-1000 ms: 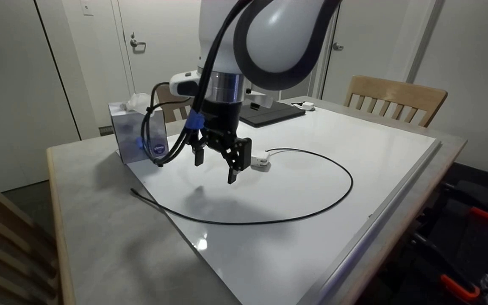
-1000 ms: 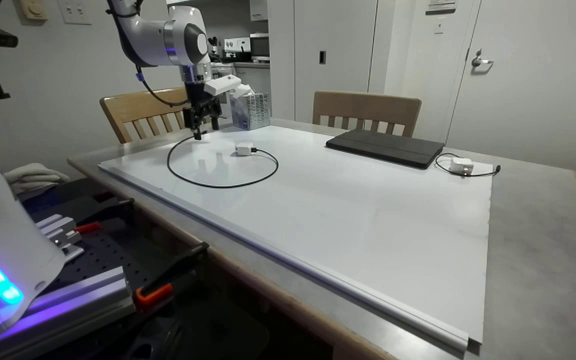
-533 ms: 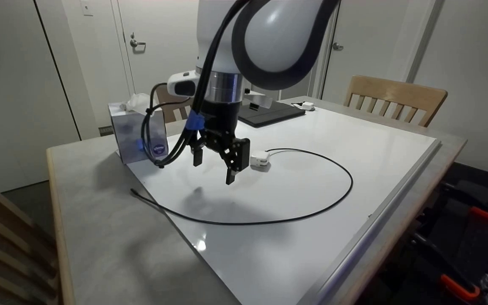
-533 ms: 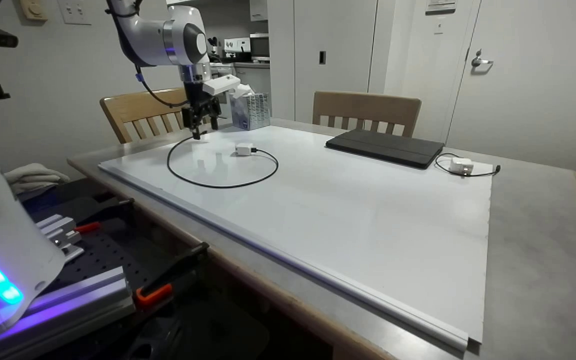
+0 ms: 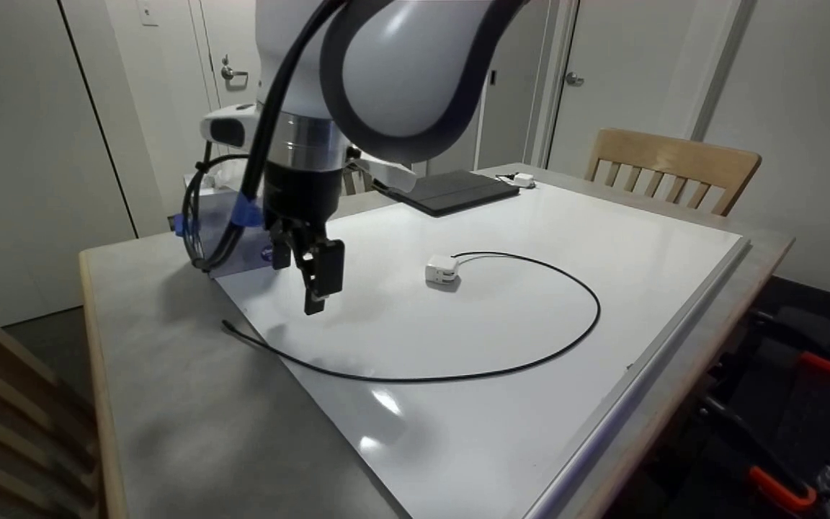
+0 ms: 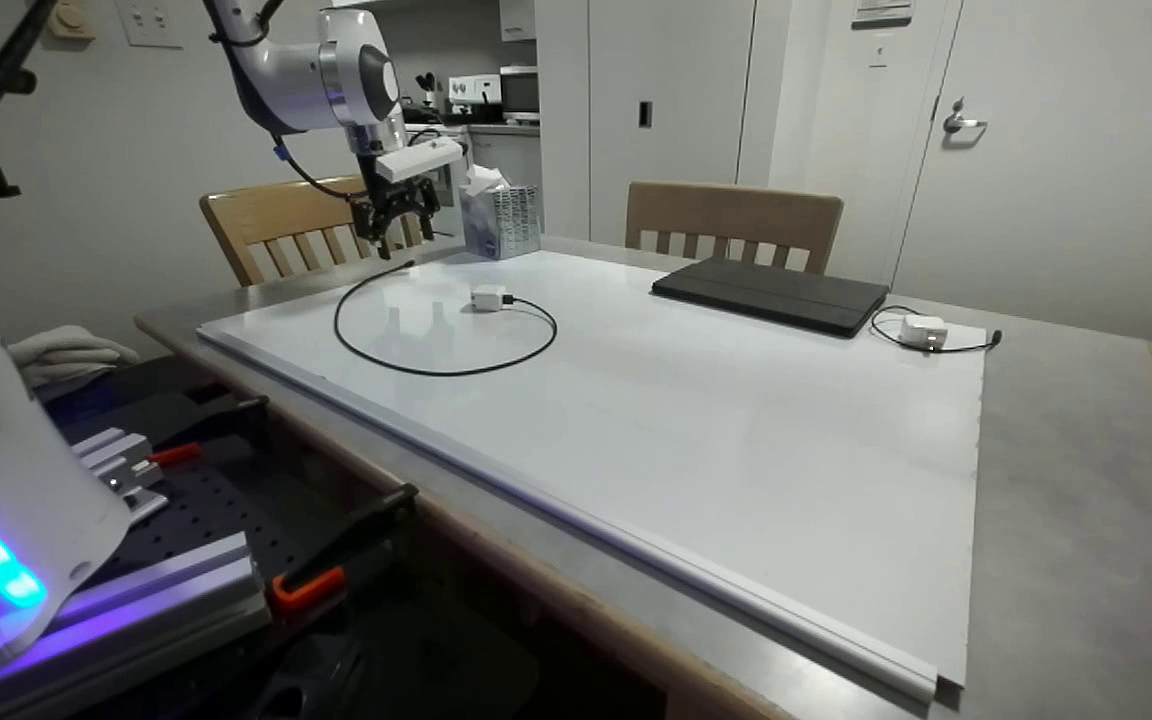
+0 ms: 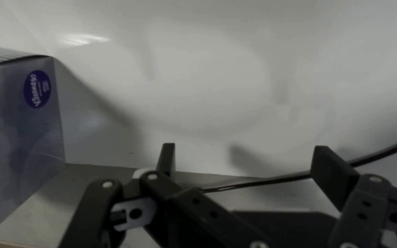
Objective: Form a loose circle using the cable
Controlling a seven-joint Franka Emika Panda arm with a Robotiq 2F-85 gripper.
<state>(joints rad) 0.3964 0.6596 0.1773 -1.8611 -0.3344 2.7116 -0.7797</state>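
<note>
Hovers with jaws wide, holding nothing, near the dark end (image 5: pixel 228 327) of the cable (image 5: pixel 415 380), laid in an unclosed curve across board (image 5: pixel 472 432) and tabletop (image 5: pixel 134 346). Probably just before a grasp; next must pinch that end and swing it toward the adapter (image 5: pixel 442 269). In the wrist view, loses cable behind a finger (image 7: pixel 333 175) and past the right edge; cannot judge clearance.

In both exterior views, wooden chairs (image 6: pixel 733 210) stand by the grey bench (image 6: pixel 1086 500), with pale walls (image 6: pixel 136 130) and doors (image 5: pixel 638 72) with lever handles (image 5: pixel 575 78) behind. A white stove (image 6: pixel 476 88) stands farther back. The floor (image 5: pixel 40 342) is dark; dim light leaves glare on the bench's white board (image 5: pixel 638 238).
</note>
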